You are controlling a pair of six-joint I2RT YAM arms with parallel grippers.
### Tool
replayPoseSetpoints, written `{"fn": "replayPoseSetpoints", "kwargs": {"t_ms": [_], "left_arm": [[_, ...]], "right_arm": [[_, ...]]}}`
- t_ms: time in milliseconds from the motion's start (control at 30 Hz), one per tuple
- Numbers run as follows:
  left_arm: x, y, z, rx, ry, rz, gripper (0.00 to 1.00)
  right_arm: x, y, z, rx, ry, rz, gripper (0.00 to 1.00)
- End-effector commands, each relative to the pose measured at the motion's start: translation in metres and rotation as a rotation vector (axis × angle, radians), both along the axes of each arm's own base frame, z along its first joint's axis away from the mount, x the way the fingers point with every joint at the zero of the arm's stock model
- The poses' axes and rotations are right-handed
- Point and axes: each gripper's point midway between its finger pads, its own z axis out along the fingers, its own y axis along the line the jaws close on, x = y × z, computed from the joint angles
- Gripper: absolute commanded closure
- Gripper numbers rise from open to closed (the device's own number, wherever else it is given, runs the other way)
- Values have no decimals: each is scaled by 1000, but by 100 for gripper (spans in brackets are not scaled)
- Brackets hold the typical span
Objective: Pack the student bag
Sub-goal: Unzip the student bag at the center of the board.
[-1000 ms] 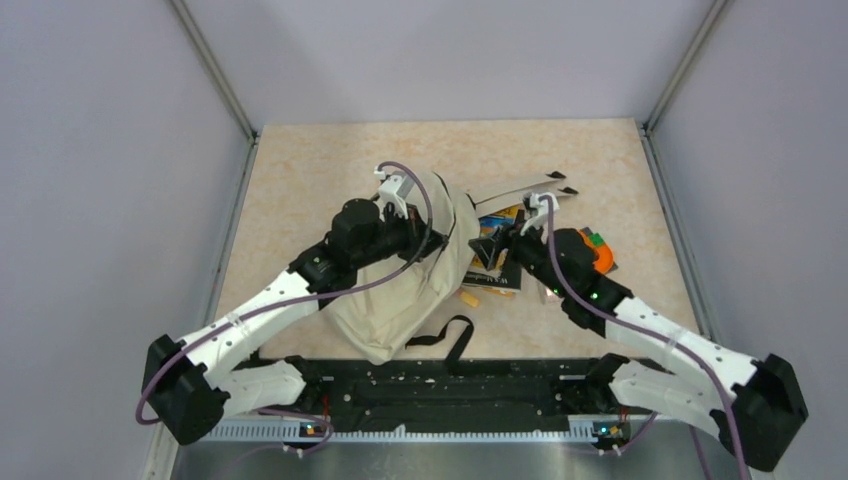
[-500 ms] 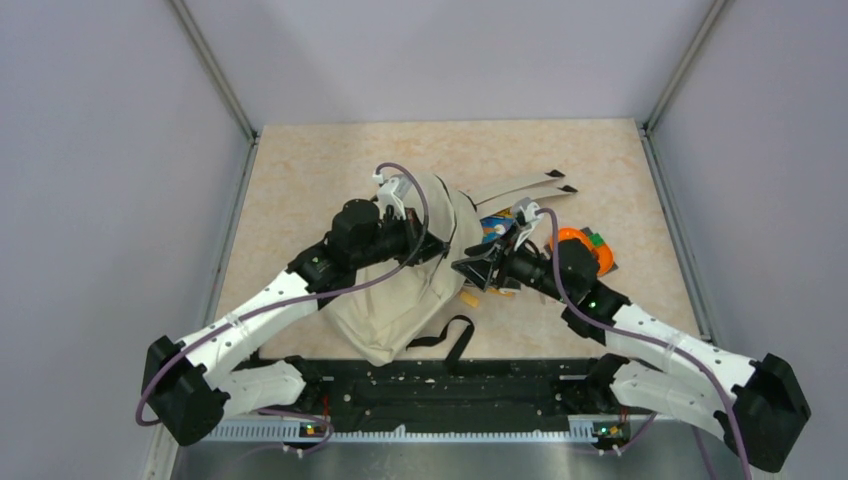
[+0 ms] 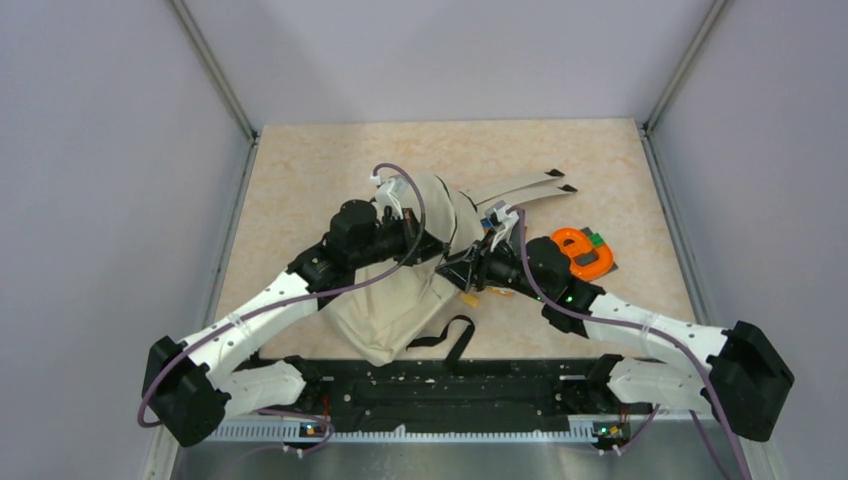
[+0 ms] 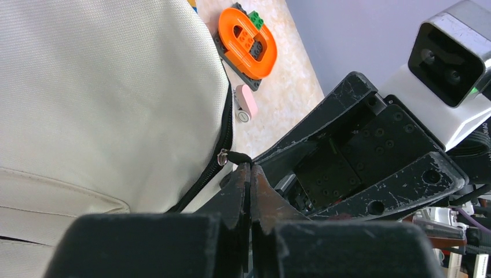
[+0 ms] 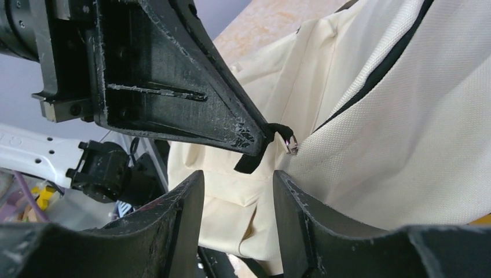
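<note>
Left end effector [image 4: 250, 168] pinches student bag [image 4: 104, 87] zipper [image 4: 227, 136].

bag [image 3: 400, 290] is plain cream canvas with a black zipper [image 4: 223, 133], on the right there's a bright orange ring [image 3: 580, 252] with a green block [image 4: 255, 20], table [image 3: 330, 170] is beige and marbled, arms [image 3: 250, 318] are white and black with purple cables [image 4: 472, 217]

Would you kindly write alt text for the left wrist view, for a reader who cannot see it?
The left gripper pinches the black zipper pull of the cream student bag; an orange toy lies on the table beyond.
</note>
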Motion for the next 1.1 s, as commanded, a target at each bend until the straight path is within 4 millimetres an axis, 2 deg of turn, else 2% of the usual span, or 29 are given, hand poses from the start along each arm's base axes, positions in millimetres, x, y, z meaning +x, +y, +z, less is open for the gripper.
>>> {"fn": "replayPoseSetpoints", "kwargs": {"t_ms": [0, 167, 400, 667, 867, 933, 1000, 1067], "left_arm": [[2, -3, 23, -72, -62, -13, 100], [2, -3, 22, -76, -55, -21, 100], [0, 0, 21, -75, -60, -18, 100], [-2, 3, 22, -77, -72, -16, 100], [0, 11, 20, -13, -101, -15, 99], [1, 16, 21, 28, -137, -14, 79], [4, 23, 21, 77, -188, 2, 51], [10, 35, 16, 154, -240, 40, 31]], "right_arm": [[13, 6, 32, 49, -49, -53, 54], [25, 5, 29, 32, -26, -114, 56], [32, 12, 27, 19, -13, -122, 61], [38, 7, 23, -1, -1, -167, 100], [41, -4, 17, -47, -12, -207, 100], [42, -12, 16, -60, -15, -238, 100], [42, -20, 16, -76, -23, -263, 100], [40, -24, 20, -87, -40, -262, 100]]}}
